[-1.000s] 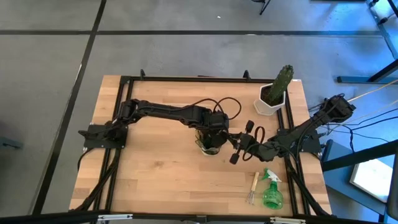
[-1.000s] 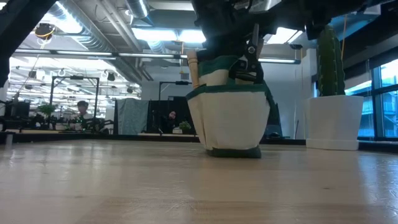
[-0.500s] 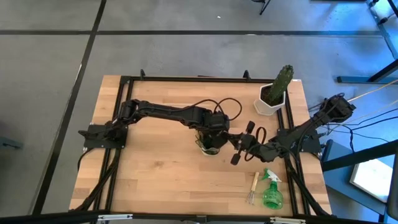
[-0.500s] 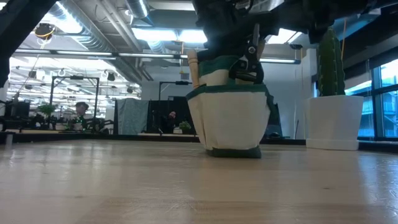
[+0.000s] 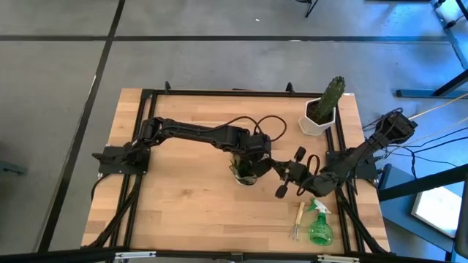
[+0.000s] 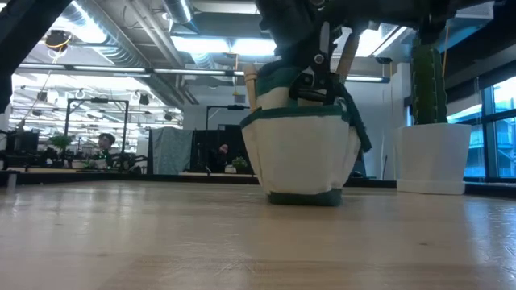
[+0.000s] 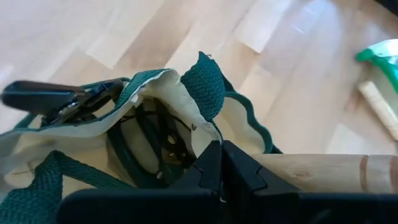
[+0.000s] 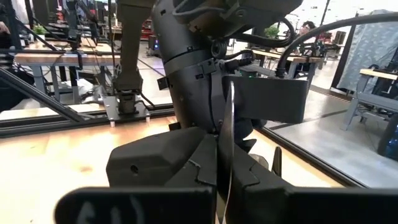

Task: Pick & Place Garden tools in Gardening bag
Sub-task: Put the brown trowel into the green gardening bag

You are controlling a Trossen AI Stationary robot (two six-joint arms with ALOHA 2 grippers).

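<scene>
Left gripper (image 5: 252,157) clamped on gardening bag (image 6: 300,153) rim at table centre. Right gripper (image 5: 291,175) just right of bag, fingers together on trowel blade. Hand fork (image 5: 297,220), spray bottle (image 5: 319,225) near-right. Advice: hold rim wide, feed trowel in slowly.

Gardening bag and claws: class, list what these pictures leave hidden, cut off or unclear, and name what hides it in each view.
- Gardening bag contents: in the high view the left arm covers the opening; the left wrist view shows only dark shapes inside.
- Wooden handle: its metal end is cut off by the right edge of the left wrist view.
- Right claw: what the thin metal strip it pinches belongs to cannot be told.
- Hand fork tines: too small in the high view.
</scene>
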